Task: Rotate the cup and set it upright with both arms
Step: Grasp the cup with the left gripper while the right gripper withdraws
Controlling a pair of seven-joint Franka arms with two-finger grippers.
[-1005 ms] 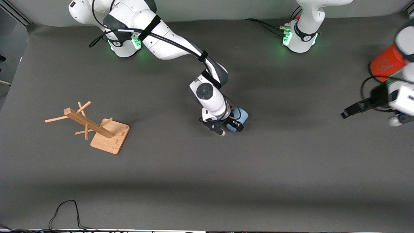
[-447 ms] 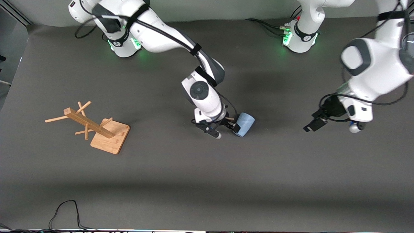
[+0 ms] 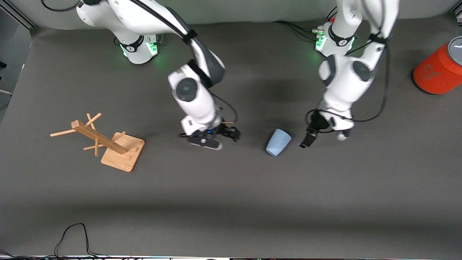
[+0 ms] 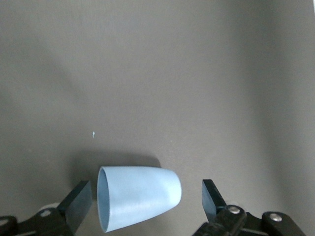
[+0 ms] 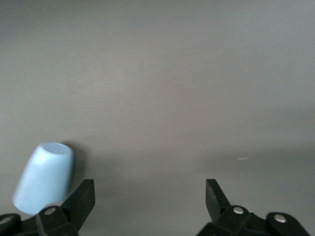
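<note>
Matt pale-blue cup (image 3: pixel 278 142) – smooth (plastic-looking) – on a matt grey table (image 3: pixel 231 202); wooden rack (image 3: pixel 104 142)

Looking like a robotics lab: two white jointed arms (image 3: pixel 195 94) standing on green-lit bases (image 3: pixel 139 48) at the table's far edge, black cables (image 3: pixel 72 238) trailing onto a bare dark grey table (image 3: pixel 231 202), a few test props sitting on it, among them a wooden rack (image 3: pixel 104 144) and an orange cylinder (image 3: pixel 438 68).
</note>
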